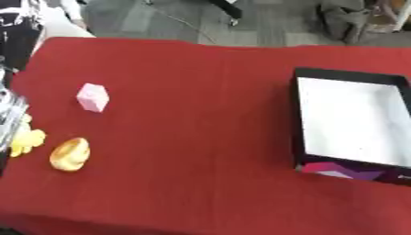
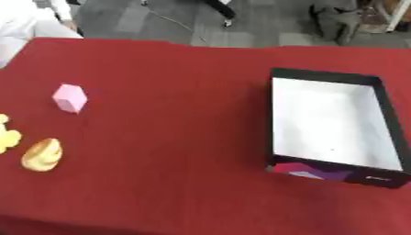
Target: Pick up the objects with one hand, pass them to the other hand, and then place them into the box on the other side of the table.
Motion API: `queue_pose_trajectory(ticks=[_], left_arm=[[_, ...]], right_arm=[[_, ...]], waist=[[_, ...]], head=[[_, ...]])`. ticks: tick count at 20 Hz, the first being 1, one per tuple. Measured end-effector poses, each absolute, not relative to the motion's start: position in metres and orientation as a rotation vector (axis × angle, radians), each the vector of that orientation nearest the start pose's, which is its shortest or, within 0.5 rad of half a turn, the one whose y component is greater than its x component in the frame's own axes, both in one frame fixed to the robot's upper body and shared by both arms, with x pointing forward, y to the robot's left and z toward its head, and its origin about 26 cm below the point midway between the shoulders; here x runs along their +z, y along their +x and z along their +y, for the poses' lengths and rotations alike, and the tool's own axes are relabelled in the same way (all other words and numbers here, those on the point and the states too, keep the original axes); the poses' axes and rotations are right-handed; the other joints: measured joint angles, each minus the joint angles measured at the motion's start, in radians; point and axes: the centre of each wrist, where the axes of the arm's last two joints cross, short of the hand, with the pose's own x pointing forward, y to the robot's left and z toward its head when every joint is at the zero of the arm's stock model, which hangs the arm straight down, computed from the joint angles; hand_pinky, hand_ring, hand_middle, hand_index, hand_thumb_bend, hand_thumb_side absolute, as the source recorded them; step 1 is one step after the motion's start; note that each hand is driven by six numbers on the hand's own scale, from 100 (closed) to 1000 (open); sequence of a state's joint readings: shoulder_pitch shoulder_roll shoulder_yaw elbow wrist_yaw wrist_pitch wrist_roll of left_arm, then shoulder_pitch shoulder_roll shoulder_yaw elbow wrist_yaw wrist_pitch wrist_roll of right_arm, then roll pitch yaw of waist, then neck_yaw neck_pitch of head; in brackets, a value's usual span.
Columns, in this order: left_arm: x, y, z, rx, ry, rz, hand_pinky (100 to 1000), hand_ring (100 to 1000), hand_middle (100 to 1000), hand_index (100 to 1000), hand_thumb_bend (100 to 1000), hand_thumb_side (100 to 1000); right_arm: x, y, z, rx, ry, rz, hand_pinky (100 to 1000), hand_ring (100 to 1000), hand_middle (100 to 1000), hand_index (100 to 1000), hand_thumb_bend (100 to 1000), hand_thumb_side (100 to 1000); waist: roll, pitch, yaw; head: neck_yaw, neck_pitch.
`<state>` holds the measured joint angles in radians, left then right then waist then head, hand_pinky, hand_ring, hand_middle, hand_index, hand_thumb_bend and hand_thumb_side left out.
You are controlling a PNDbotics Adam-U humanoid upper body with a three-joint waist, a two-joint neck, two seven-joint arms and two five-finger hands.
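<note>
Three small things lie on the red table's left side: a pink cube (image 1: 92, 97), an orange-yellow oval lump (image 1: 70, 154) and a yellow thing (image 1: 25, 140) at the edge of the left eye view. Just above the yellow thing, a blurred black and silver part of my left arm or hand (image 1: 9, 110) comes in from the left edge. It is too blurred to make out, and it does not show in the right eye view. The black box (image 2: 271, 124) with a white floor stands on the right side. My right hand shows in neither view.
The red cloth (image 2: 176, 137) covers the whole table between the things and the box. The table's far edge runs along the top, with grey floor and a white sleeve (image 2: 32, 27) beyond it. The box's near wall carries a purple and pink print (image 2: 309, 171).
</note>
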<state>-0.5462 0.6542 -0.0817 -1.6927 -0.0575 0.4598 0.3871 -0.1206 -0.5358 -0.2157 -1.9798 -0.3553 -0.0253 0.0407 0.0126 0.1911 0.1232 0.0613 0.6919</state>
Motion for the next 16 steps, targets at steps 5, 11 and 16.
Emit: queue_pose_trajectory(ticks=[5,11,16], left_arm=[[0.263,0.364,0.334,-0.380,0.925,-1.625,829,775,741,919,100,667],[0.278,0.377,0.369,-0.544,0.906,-1.359,874,819,749,878,296,408],[0.281,0.387,0.392,-0.658,0.853,-1.139,900,866,777,844,476,245]], right_arm=[[0.199,0.272,-0.361,0.258,-0.164,-2.164,1000,1000,854,1000,100,567],[0.201,0.271,-0.363,0.279,-0.176,-2.169,1000,1000,854,1000,100,565],[0.200,0.270,-0.363,0.288,-0.180,-2.167,1000,1000,853,1000,100,566]], waist=[[0.004,0.000,0.000],[0.005,0.000,0.000],[0.005,0.000,0.001]], head=[[0.050,0.000],[0.065,0.000],[0.051,0.001]])
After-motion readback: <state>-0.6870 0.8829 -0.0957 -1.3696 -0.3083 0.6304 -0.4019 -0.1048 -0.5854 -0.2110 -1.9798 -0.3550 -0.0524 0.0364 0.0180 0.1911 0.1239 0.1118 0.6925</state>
